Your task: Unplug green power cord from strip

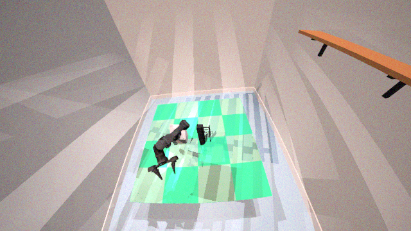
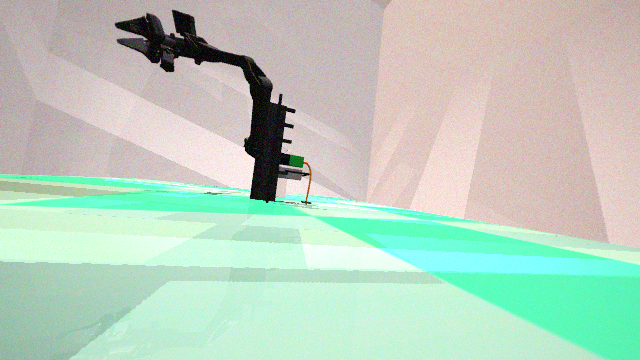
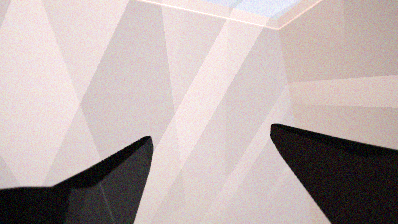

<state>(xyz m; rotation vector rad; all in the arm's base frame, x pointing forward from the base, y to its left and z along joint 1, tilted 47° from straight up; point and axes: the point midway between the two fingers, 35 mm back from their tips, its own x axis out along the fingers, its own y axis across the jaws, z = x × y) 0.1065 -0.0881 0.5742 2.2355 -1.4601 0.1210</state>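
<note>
Checkered counter (image 2: 320, 300) up close; far back, a green plug (image 2: 296, 160) sits in the upright black power strip (image 2: 265, 165).
Pincer (image 2: 125, 34) hangs high and well apart, jaws spread, holding nothing. Plug looks small, stiff and light, likely seated snugly; best pinched on its flat sides and pulled straight out, not by the thin, limp orange cord (image 2: 309, 182).

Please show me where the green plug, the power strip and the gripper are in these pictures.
green plug (image 2: 296, 160): exterior view, on its green body.
power strip (image 2: 264, 150): exterior view, on its upright black body.
gripper (image 2: 121, 33): exterior view, midway between its open fingertips, raised high.
</note>
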